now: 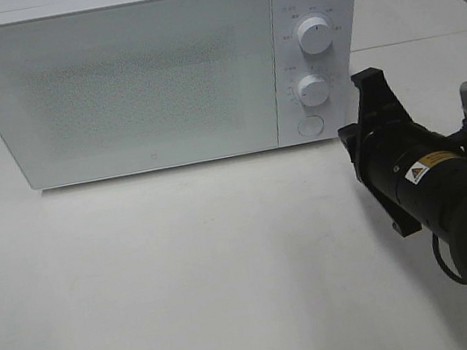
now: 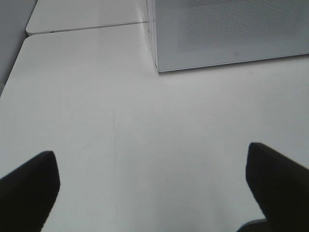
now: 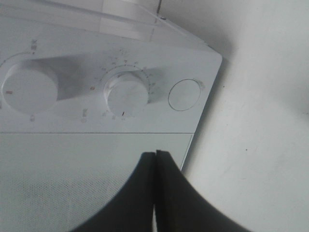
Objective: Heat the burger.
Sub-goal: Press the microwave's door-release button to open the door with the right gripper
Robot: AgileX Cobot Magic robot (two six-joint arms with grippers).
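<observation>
One microwave (image 1: 129,76), two dials (image 1: 315,35) (image 1: 313,89), one button (image 1: 309,126), two pincers (image 2: 149,152) (image 3: 155,154)

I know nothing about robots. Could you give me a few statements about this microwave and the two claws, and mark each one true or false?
1. The microwave has its door shut. True.
2. The right claw is spread wide open. False: its two fingers are pressed together, close to the control panel.
3. The control panel carries three knobs. False: it has an upper knob, a lower knob and a flat round button below them.
4. The left claw is open over the white table, holding nothing. True.
</observation>
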